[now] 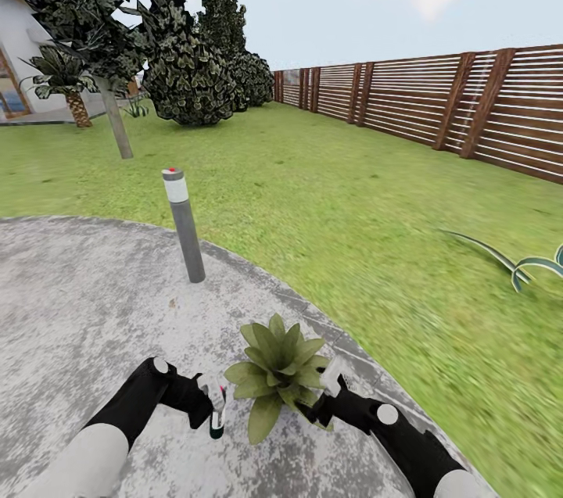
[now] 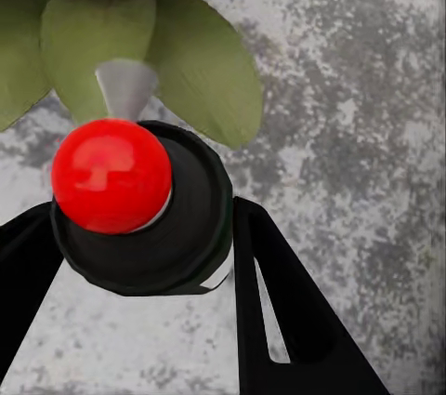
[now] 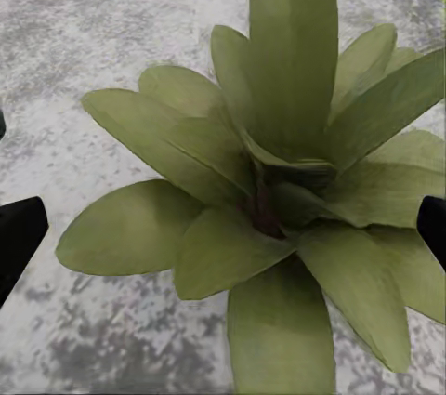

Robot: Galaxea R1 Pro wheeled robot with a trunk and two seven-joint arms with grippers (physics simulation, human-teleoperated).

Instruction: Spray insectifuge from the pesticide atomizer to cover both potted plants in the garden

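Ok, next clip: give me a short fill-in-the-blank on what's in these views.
1. The pesticide atomizer is held by the ___ gripper.
2. The potted plant stands on the grey ___, not the lawn.
3. The knob on the atomizer's spray head is ___ in colour.
4. The right gripper's jaws stand ___.

Missing: left; patio; red; open

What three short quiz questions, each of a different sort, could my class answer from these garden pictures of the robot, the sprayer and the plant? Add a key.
1. True or false: the potted plant stands on the lawn.
2. Multiple choice: the left gripper is A) open, B) shut on the pesticide atomizer, C) shut on the bollard lamp.
3. Fill in: the right gripper hangs open beside the ____.

Key: 1. False, it stands on the paved patio. 2. B. 3. potted plant.
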